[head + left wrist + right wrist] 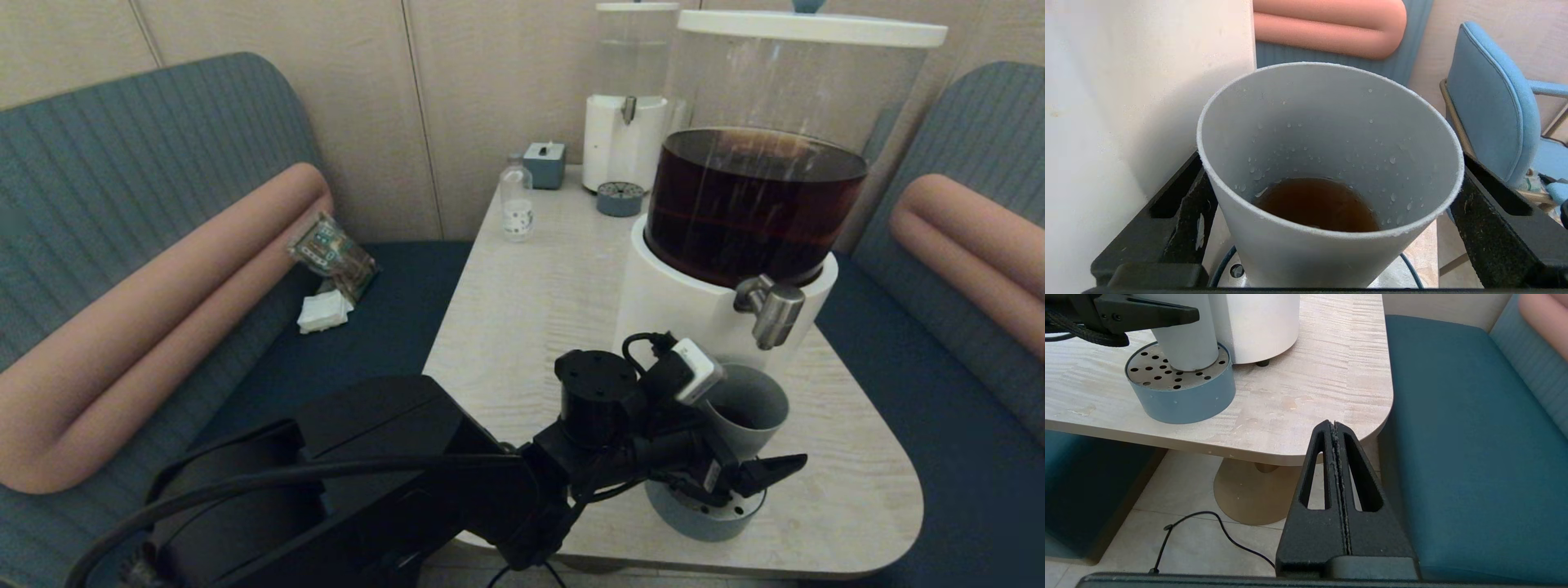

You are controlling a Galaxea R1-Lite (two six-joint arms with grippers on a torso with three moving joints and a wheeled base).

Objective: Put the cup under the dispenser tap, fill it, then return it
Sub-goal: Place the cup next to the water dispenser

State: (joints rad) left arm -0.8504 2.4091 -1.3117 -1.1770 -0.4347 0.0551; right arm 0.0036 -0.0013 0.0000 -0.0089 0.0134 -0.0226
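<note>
The grey-blue cup [749, 406] stands upright on a round blue-grey drip tray [702, 523] right below the brushed-steel dispenser tap [771, 309]. The tap belongs to the large white-based dispenser [759, 204] holding dark brown liquid. In the left wrist view the cup [1331, 134] holds a shallow pool of brown liquid, and droplets dot its inner wall. My left gripper [759, 445] is shut on the cup, one black finger pressed against each side [1196, 196]. No stream falls from the tap. My right gripper [1333, 424] hangs shut and empty just past the table's near right corner.
Farther back on the table are a small clear bottle [516, 200], a blue-grey box [544, 163], a smaller clear-liquid dispenser [629, 106] and its drip tray [620, 198]. Teal benches flank the table. A packet [333, 255] lies on the left bench. The table's rounded edge [898, 506] is close to the tray.
</note>
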